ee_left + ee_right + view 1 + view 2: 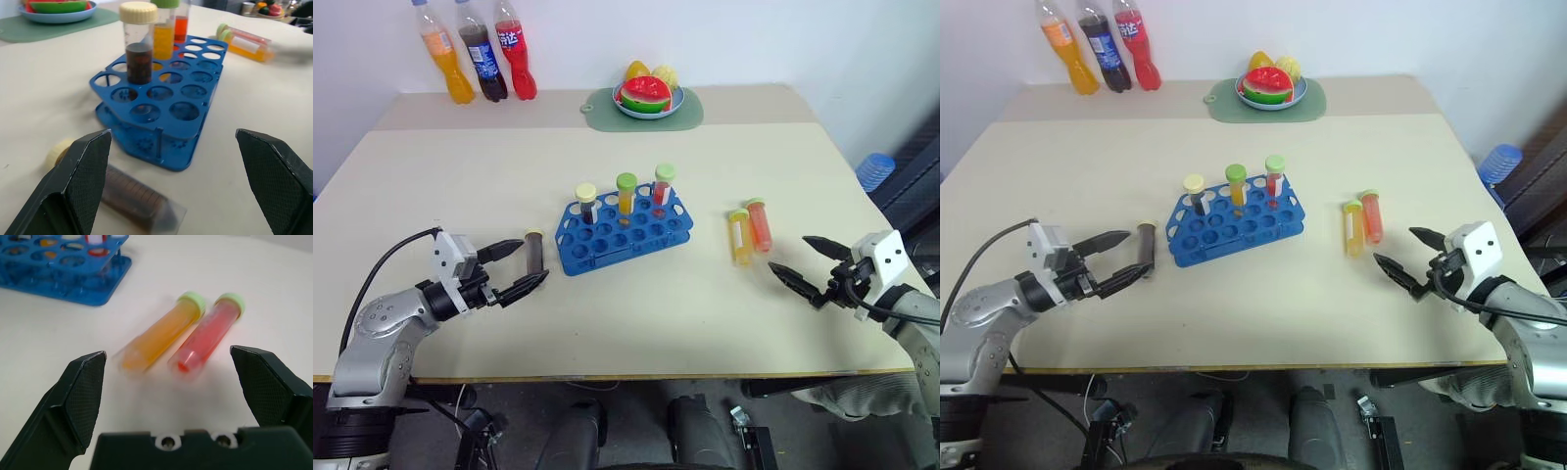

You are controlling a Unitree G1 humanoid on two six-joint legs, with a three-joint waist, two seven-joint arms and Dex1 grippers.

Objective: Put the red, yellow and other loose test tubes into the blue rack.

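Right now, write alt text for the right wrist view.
The open right gripper faces two capped tubes lying side by side on the table: a yellow test tube and a red test tube, both with green caps. A corner of the blue rack sits beyond them.

In the left wrist view the clear, cream-capped tube of dark brown liquid (pixel 128 199) lies partly hidden behind a black finger (pixel 73 186). The yellow-liquid tube (pixel 164 332) and red-liquid tube (pixel 208 335) look blurred in the right wrist view.
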